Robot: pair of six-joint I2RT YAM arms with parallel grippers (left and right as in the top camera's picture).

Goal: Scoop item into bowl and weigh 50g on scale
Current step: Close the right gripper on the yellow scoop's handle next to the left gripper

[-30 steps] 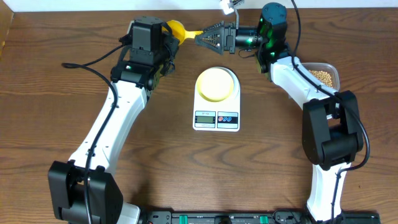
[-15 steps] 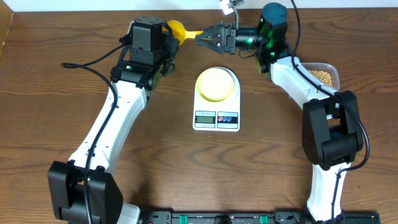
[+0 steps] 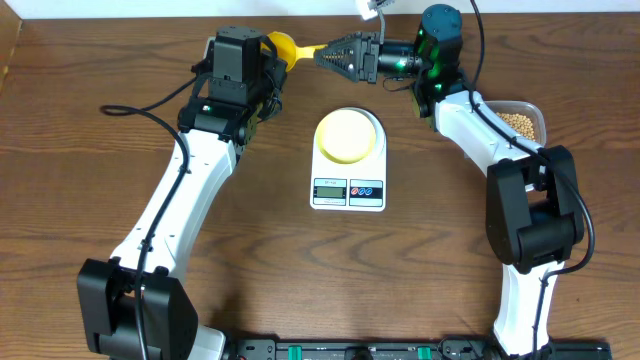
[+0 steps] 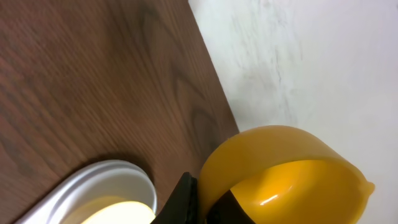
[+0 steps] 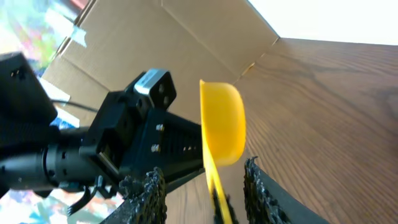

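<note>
The bright yellow scoop (image 3: 283, 47) is held above the far edge of the table. My left gripper (image 3: 266, 56) is shut on the scoop's cup, which shows at the lower right of the left wrist view (image 4: 292, 168) by the dark fingers (image 4: 208, 202). My right gripper (image 3: 335, 52) is open, its fingers (image 5: 202, 171) on either side of the scoop's thin handle (image 5: 214, 180) without closing on it. The pale-yellow bowl (image 3: 348, 134) sits on the white scale (image 3: 348, 190) at the table's middle; both also show in the left wrist view, bowl (image 4: 124, 211) and scale (image 4: 106, 174). The beans (image 3: 517, 122) lie in a clear tub at the right.
The clear plastic tub (image 3: 540, 112) stands by the right arm's elbow near the far right edge. A white wall and cardboard (image 5: 155, 43) lie behind the table. Cables trail over the left part of the table (image 3: 140, 108).
My right gripper has shifted slightly toward the far edge, staying around the scoop's handle. The left arm, scoop, bowl and scale have not visibly moved.
</note>
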